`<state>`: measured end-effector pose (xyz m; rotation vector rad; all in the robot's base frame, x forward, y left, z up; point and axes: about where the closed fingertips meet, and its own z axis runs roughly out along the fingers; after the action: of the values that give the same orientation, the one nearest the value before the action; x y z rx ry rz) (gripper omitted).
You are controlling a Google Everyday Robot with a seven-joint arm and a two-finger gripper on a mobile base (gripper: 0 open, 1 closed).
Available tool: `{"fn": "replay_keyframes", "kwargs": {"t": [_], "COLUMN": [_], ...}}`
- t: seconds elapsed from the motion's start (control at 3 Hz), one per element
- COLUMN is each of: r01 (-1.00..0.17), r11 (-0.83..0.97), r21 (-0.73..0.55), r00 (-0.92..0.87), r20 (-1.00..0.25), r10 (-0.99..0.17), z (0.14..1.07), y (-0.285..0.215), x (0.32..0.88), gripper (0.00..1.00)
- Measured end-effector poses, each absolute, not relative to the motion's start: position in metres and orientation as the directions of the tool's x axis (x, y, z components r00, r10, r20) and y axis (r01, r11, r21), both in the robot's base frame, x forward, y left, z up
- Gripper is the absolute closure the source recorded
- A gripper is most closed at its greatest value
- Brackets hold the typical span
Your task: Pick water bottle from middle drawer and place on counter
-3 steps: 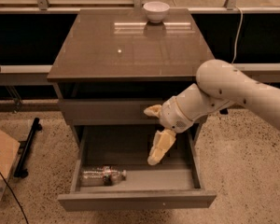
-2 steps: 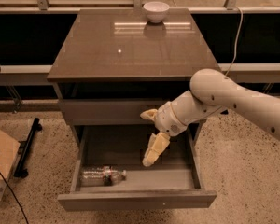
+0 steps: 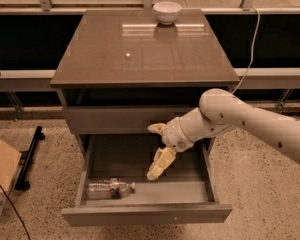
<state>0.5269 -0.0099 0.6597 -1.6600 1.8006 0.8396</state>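
Leftward and slightly lower than a second ago, my gripper hangs inside the open reach. The counter surface sits above and behind my fingers, and the middle drawer lies open beneath them. They're spread wide, holding nothing. The water bottle lies on its side down-left of them, apart. I judge this the approach; next I should descend further left and straddle it.

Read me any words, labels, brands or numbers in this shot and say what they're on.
No text can be read anywhere.
Water bottle in the middle drawer: any print on it is too blurred to read.
Counter and white bowl: no markings show.
Gripper, open above the drawer, right of the bottle: no markings show.
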Motion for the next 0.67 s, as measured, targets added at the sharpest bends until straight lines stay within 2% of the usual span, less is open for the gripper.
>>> {"fn": "replay_keyframes", "kwargs": {"t": [0.67], "r01": [-0.995], "r11": [0.06], "r21": [0.086], "r00": [-0.105], "r20": [-0.814], "r10": [-0.571], "z": [0.632], "y": [0.015], "x": [0.53], "gripper": [0.0]}}
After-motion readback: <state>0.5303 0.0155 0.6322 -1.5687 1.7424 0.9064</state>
